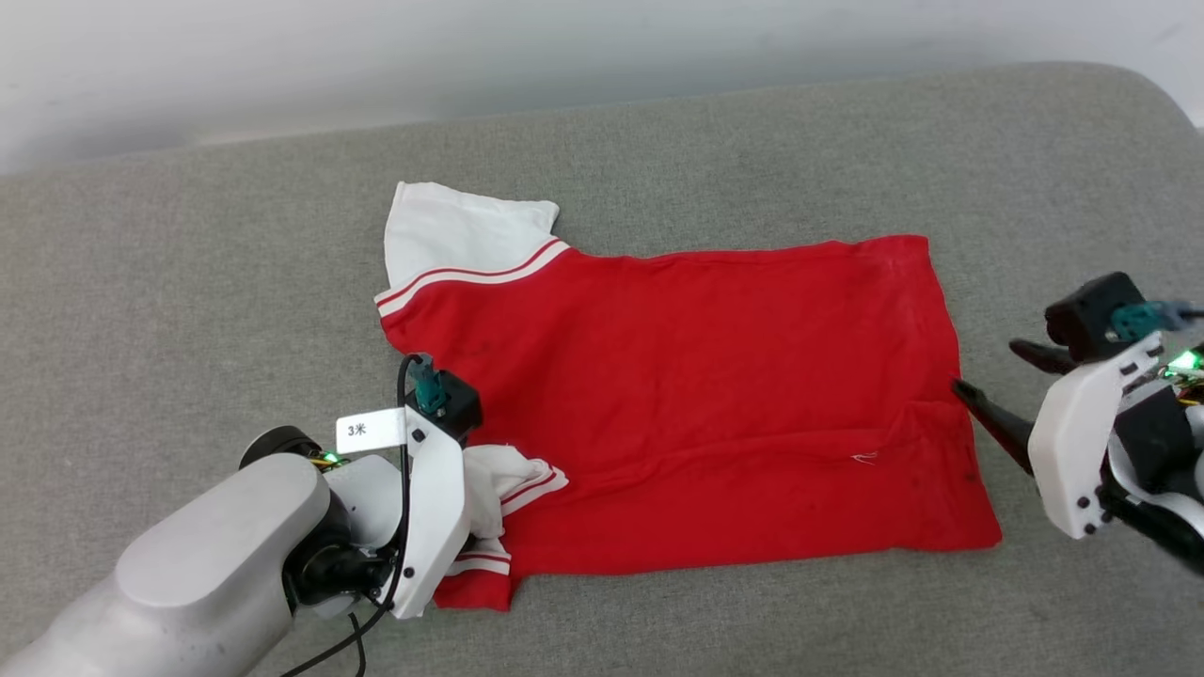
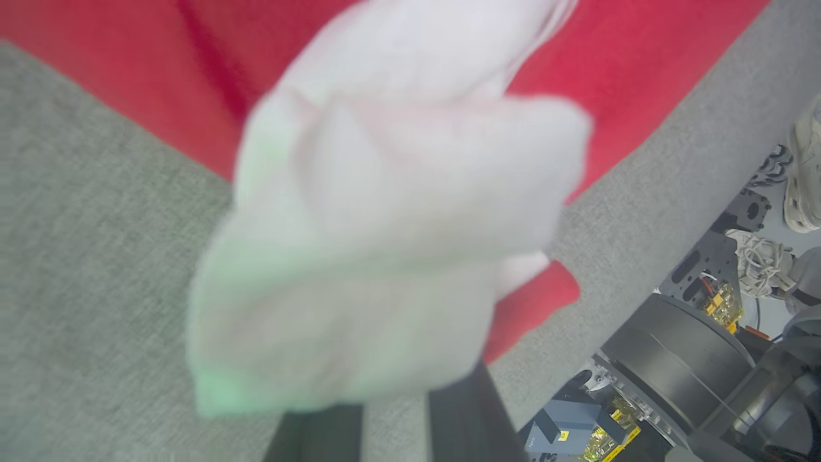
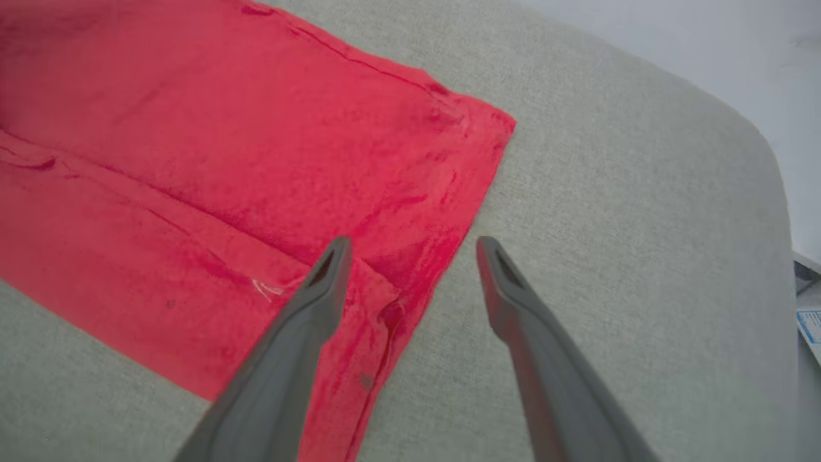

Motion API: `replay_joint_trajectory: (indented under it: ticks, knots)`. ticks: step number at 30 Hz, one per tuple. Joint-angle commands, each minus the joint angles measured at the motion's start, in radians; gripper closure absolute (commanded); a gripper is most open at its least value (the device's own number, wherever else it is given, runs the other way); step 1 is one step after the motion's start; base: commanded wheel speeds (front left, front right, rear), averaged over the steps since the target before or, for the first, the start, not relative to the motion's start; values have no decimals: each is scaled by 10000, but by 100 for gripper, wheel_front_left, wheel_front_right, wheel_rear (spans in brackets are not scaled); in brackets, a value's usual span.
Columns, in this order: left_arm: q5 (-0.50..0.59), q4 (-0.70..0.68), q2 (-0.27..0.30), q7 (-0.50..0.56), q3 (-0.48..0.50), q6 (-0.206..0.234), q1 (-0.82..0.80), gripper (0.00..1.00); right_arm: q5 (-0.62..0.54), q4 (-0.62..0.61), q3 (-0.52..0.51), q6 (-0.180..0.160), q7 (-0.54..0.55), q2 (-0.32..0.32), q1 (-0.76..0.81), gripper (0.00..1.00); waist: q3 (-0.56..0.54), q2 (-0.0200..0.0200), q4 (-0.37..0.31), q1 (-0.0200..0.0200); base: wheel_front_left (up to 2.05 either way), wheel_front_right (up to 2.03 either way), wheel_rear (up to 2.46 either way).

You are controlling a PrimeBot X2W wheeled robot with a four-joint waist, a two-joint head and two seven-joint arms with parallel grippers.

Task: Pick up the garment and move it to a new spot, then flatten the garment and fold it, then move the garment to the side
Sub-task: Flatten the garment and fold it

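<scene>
1. Two grippers are in view: L gripper [image 1: 473, 489] at lower left of head view, R gripper [image 1: 986, 367] at right edge.
2. Garment lies spread on grey padded surface [image 1: 188, 329], ctr of head view. Sleeves point to frame left, hem to frame right. Mostly flat, w/ one long crease [image 1: 752, 451] along the lower part.
3. Upper-left sleeve [image 1: 451, 230]: white w/ red-and-white stripes, flat on the surface.
4. Lower-left sleeve [image 1: 513, 480]: bunched up, right against L gripper's white housing.
5. L gripper is pinching the white sleeve cloth. In L wrist view the cloth is a blurred white wad at ctr frame, close to lens, hiding the fingertips. Dark fingers [image 2: 465, 417] rise near together from btm edge.
6. R gripper has fingers spread wide, straddling the hem edge. In R wrist view the frame-left finger [image 3: 321, 289] is over red cloth near the crease end, and the other finger [image 3: 507, 289] is over bare grey surface. Neither touches.
7. Small white thread [image 1: 863, 458] on the red cloth, lower right of garment.
8. L wrist view, lower right: robot's dark base [image 2: 673, 359] past the surface edge, w/ a pale shoe [image 2: 805, 173] at right edge.
</scene>
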Motion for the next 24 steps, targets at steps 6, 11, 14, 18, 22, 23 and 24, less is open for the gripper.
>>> replay_joint_trajectory:
  ticks: [6,11,14,18,22,23,24]
  knots:
    - [-37,-365,258,-318,-105,-15,-155,100,1458,-347,1231,-7,3857,-1117,-958,0,-90,0,71,0,0,0,0]
    - [14,-523,316,-492,-188,-17,-337,100,2077,341,1402,-6,5099,-803,-1012,0,136,0,209,0,0,0,0]
    - [93,-562,240,-606,-264,-17,-449,100,2156,934,1376,-7,5025,-317,-733,0,323,0,337,0,0,0,0]
    - [139,-602,181,-729,-388,-18,-553,100,2032,1754,1658,0,4712,425,-180,0,515,0,453,0,0,0,0]
    - [128,-623,193,-852,-560,-18,-567,100,2037,2329,1945,-3,4202,1008,319,0,540,0,494,0,0,0,0]
    - [78,-610,208,-897,-583,-18,-531,100,2067,2402,1962,-3,4041,1065,320,0,500,0,477,0,0,0,0]
    - [38,-590,219,-954,-617,-18,-475,100,2079,2409,1972,-3,3870,1065,270,0,440,0,463,0,0,0,0]
